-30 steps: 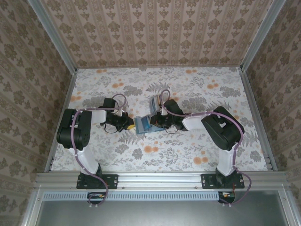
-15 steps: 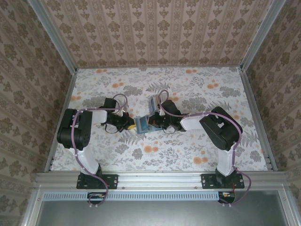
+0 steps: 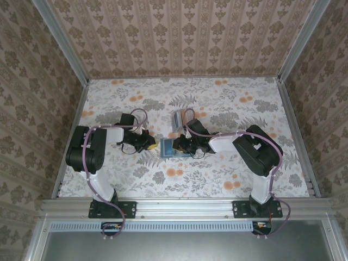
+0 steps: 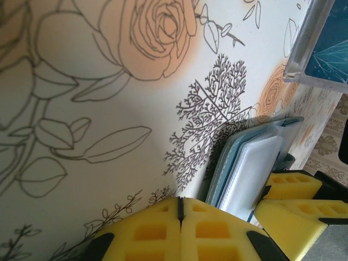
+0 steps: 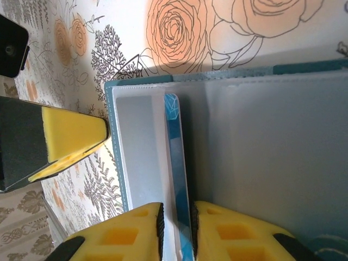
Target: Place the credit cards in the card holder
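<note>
The teal card holder (image 3: 166, 145) lies open at mid-table, its pale grey inside (image 5: 261, 152) facing up. A blue credit card (image 5: 176, 157) stands on edge in a clear pocket of it. My right gripper (image 5: 176, 209) straddles this card with its jaws slightly parted; a thin gap shows at the left pad, so it is open. From above the right gripper (image 3: 178, 145) sits at the holder's right side. My left gripper (image 4: 180, 202) is shut with nothing between its pads, and its tip (image 5: 100, 133) rests at the holder's left edge (image 4: 250, 168).
A clear case (image 3: 176, 118) with more cards (image 4: 326, 49) lies just behind the holder. The floral table (image 3: 228, 174) is walled on three sides. Both arms meet at the middle, a hand's width apart.
My right gripper has barely moved over the holder, and its jaws have parted a little around the blue card. The left gripper has stayed shut in place.
</note>
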{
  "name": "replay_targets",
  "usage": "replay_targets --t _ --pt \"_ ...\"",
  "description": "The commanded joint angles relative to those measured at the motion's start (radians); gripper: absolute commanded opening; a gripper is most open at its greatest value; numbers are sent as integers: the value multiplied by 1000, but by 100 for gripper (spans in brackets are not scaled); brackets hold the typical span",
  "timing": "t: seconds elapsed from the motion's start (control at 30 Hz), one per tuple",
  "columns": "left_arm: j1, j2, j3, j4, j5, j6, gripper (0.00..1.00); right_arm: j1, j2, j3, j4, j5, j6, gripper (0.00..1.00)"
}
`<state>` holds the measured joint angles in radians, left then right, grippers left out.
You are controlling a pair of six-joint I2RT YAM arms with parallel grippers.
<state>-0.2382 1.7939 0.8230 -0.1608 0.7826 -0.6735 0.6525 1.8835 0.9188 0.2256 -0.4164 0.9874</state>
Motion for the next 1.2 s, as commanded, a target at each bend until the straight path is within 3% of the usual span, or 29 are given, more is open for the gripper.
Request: replay_targets --t 0.0,0.17,0.43,0.6,0.87,1.17 --pt "-36 5 -44 -37 -27 -6 0 2 2 -20 -78 25 -21 20" --pt "-62 -3 -32 -32 -23 -5 0 24 47 19 -42 -12 -15 16" --pt "-92 -14 -52 14 -17 -45 0 36 40 34 -44 -22 -37 18" --pt "-88 -25 -59 -3 -27 -33 0 33 -42 6 -127 58 -77 27" --pt "-84 -28 -73 1 -36 -38 0 31 -115 -33 -173 115 -91 27" --pt "-92 -17 -67 13 -21 -40 0 37 -33 2 -155 69 -91 20"
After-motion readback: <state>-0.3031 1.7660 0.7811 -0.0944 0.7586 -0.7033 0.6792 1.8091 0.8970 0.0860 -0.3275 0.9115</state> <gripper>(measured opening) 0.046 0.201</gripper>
